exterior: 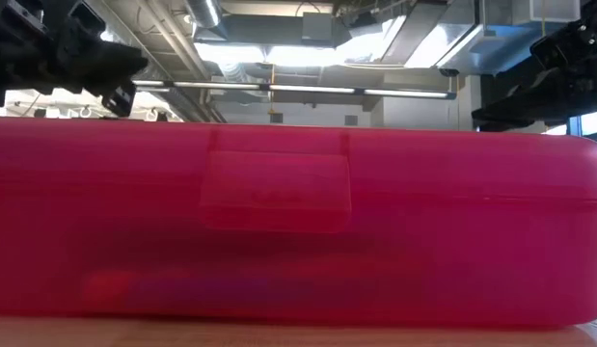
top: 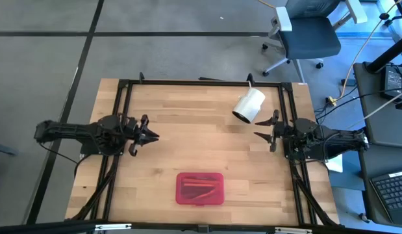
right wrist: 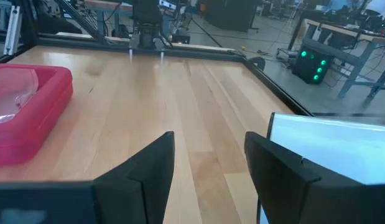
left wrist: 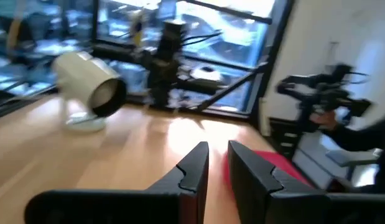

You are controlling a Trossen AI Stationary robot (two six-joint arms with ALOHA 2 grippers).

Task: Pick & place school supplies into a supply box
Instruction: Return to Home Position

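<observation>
The red translucent supply box (top: 201,188) lies shut on the table near its near edge, flat on its bottom half. It fills the low view (exterior: 298,231), latch (exterior: 276,191) facing the camera. Dim long shapes (top: 197,190) show through its lid, and I cannot tell which school supplies they are. None lie loose on the table. My left gripper (top: 152,136) hovers over the table's left part, its fingers (left wrist: 198,163) a narrow gap apart. My right gripper (top: 261,130) hovers over the right part, about half open (right wrist: 209,163). Both are empty and point toward the table's middle.
A white cylinder (top: 249,105) sits tilted on a stand at the far right of the table, just beyond my right gripper; it also shows in the left wrist view (left wrist: 89,87). A black frame (top: 201,82) runs round the table's edges. Bare wood (top: 201,140) lies between the grippers.
</observation>
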